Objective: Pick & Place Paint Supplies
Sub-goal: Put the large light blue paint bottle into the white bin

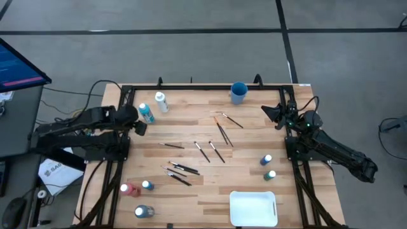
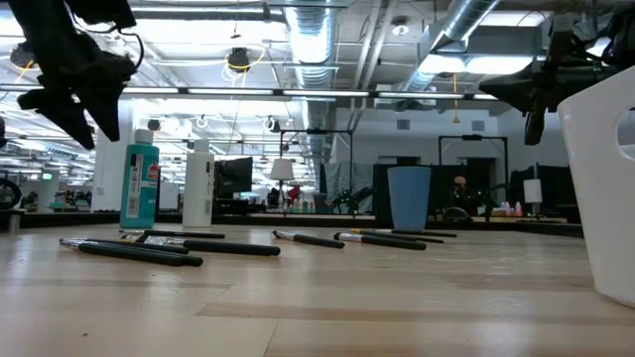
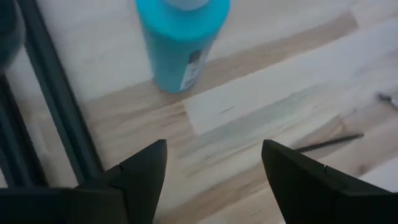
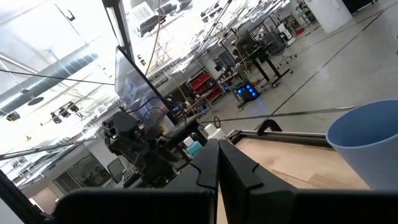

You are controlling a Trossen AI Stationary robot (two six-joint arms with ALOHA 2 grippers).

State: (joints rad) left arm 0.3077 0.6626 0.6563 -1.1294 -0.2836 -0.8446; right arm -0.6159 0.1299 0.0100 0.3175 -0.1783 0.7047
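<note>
My left gripper (image 1: 141, 128) (image 3: 214, 168) hangs open above the table near its far left corner, tilted downward, touching nothing. A teal paint bottle (image 1: 146, 113) (image 3: 180, 37) stands upright just beyond its fingers, with a white bottle (image 1: 161, 102) standing beside it. Several thin dark paintbrushes (image 1: 210, 151) lie flat around the table's middle. Two small bottles (image 1: 268, 167) stand at the right. A red bottle (image 1: 130, 189) and two others (image 1: 145, 198) are at the near left. My right gripper (image 1: 270, 111) (image 4: 217, 162) waits shut at the far right, raised, holding nothing.
A blue cup (image 1: 238, 93) stands at the far edge, right of middle. A white rectangular tray (image 1: 253, 208) lies at the near edge, right of middle. A dark metal frame (image 1: 191, 87) runs along the table's far edge and down its sides. Bare wood lies between the brushes and the tray.
</note>
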